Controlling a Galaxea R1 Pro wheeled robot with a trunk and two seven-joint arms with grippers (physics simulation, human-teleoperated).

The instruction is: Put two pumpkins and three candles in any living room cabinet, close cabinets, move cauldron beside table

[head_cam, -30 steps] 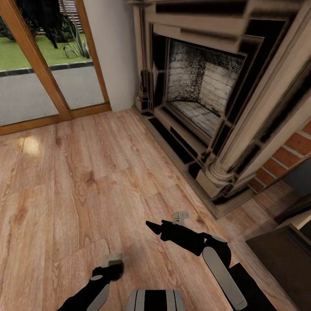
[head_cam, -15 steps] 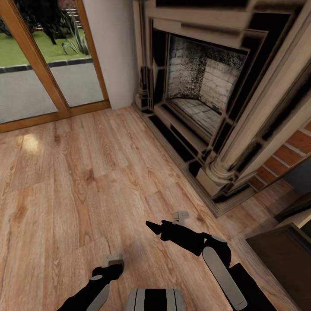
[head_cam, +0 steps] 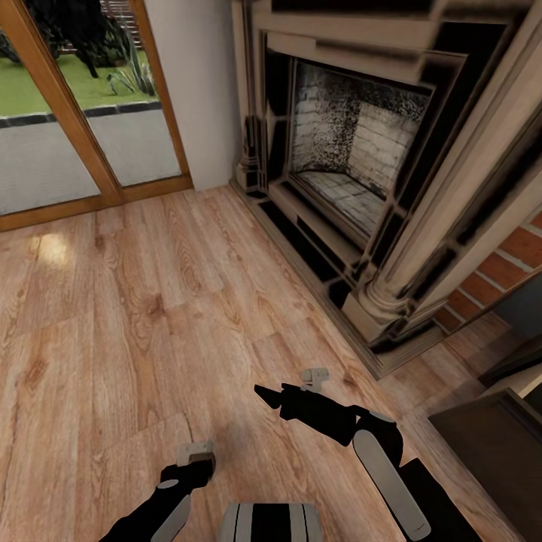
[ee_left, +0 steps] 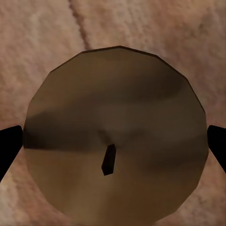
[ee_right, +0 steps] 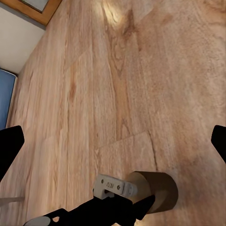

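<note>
A tan, round candle [ee_left: 113, 122] with a short dark wick sits between the two black fingertips of my left gripper [ee_left: 113, 143], which touch its sides. The right wrist view shows the same candle [ee_right: 160, 193] as a brown cylinder under the left gripper [ee_right: 120, 200], just above the wood floor. In the head view the left gripper [head_cam: 197, 461] hangs low near the bottom edge. My right gripper [head_cam: 261, 393] points left over the floor, and its fingertips [ee_right: 9, 141] stand wide apart with nothing between them. Pumpkins and cauldron are out of view.
A large stone fireplace [head_cam: 354, 158] with a raised hearth fills the right. Glass doors with wood frames [head_cam: 68, 113] stand at the back left. A dark-brown flat surface [head_cam: 482, 452] shows at the lower right. Wood floor [head_cam: 135, 301] spreads ahead.
The head view has shifted very slightly since the earliest frame. Both arms and the candle stay where they were.
</note>
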